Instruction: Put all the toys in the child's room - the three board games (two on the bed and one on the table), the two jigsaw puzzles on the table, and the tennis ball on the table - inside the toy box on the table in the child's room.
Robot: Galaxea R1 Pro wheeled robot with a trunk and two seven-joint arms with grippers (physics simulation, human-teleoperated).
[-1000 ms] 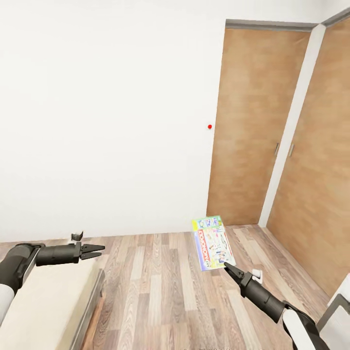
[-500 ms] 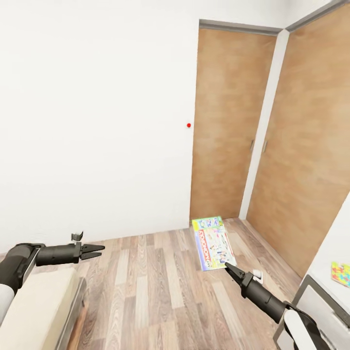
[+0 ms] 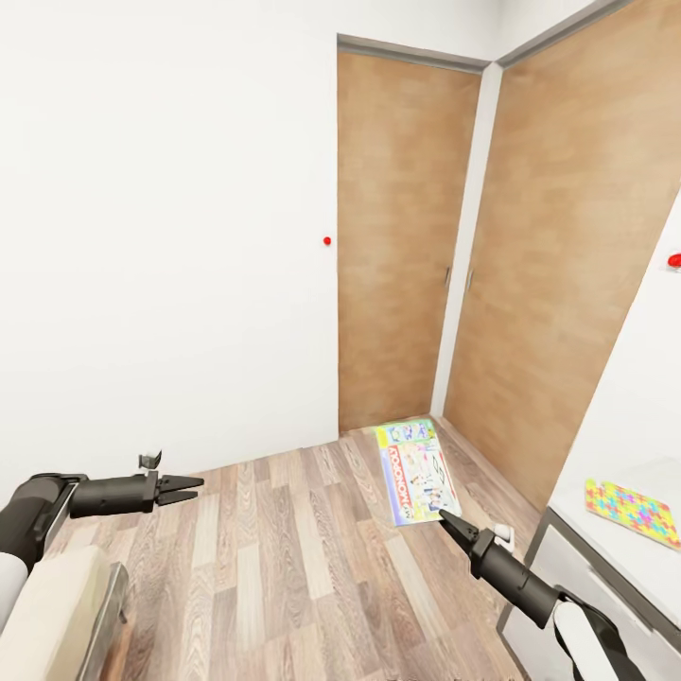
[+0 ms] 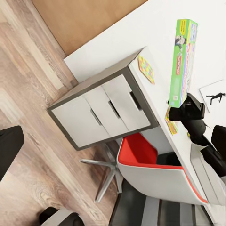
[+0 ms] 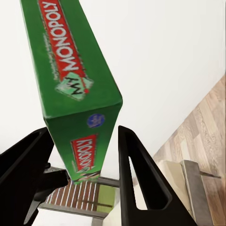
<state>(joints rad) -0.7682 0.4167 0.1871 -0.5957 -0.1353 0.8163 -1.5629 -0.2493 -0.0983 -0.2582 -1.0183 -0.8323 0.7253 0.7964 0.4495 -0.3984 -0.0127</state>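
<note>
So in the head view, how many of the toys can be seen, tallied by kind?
Board games: 1, the flat green-edged Monopoly box, gripped by the right gripper.
Jigsaw puzzles: 1, the thin multicoloured jigsaw board, lying on the pale table.
Total: 2.

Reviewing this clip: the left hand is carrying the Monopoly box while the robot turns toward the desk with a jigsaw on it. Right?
Not quite: the right hand carries the Monopoly box, as the head view shows. The left hand holds nothing. The jigsaw does lie on the desk.
</note>
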